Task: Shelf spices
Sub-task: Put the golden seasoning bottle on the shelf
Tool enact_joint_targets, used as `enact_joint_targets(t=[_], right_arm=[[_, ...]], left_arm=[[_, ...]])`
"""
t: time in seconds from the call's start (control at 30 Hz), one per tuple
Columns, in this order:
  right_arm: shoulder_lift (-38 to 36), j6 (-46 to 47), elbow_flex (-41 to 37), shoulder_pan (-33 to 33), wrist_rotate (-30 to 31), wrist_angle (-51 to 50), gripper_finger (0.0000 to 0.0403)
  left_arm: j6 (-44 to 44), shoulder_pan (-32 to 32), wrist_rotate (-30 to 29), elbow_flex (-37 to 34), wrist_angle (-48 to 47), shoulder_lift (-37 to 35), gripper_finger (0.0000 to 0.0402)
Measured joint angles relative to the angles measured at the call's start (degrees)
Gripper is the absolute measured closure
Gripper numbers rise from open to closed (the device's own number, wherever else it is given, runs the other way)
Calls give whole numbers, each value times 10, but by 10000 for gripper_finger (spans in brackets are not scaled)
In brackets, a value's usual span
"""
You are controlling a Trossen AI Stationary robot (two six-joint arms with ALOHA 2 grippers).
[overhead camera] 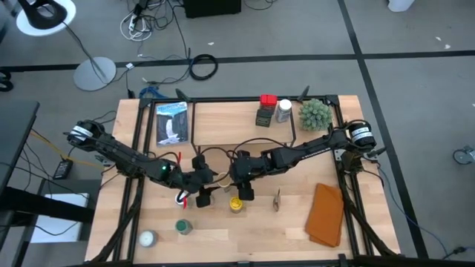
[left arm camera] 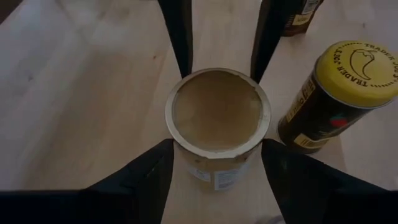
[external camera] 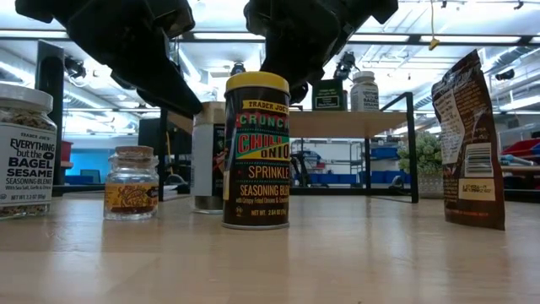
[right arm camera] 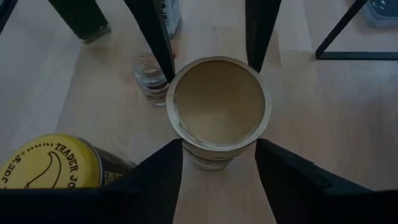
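A jar with a flat tan top [left arm camera: 217, 111] stands between both grippers near the table's middle. The low view shows it [external camera: 207, 160] behind a yellow-lidded spice jar [external camera: 256, 152], its base on the tabletop. My left gripper [left arm camera: 217, 149] comes at it from the left and my right gripper [right arm camera: 219, 146] from the right, each shut on it. The shelf [overhead camera: 230, 122] stands at the far side, and two jars [overhead camera: 267, 111] [overhead camera: 283, 110] rest on its plank. My left gripper pinches the tan-topped jar between its two fingers just under the rim [left arm camera: 176, 148], slanting down from the table's left. The jar stands upright. My right gripper pinches the same jar under its rim [right arm camera: 186, 148] on two opposite sides, slanting down from the table's right.
The yellow-lidded jar [overhead camera: 236, 202] stands just nearer than the grippers. A white-lidded seasoning jar [external camera: 25, 152] and a small glass jar [external camera: 131, 181] stand near left. A brown pouch [external camera: 468, 139] stands at right. An orange cloth [overhead camera: 326, 215] lies near right, and a green plant [overhead camera: 315, 113] stands far right.
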Motion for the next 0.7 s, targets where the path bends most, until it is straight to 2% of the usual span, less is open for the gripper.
enact_joint_targets(t=[0.7], right_arm=[[0,1,0,0,-3,8,263]], left_arm=[[30,0,-2,0,-2,0,154]])
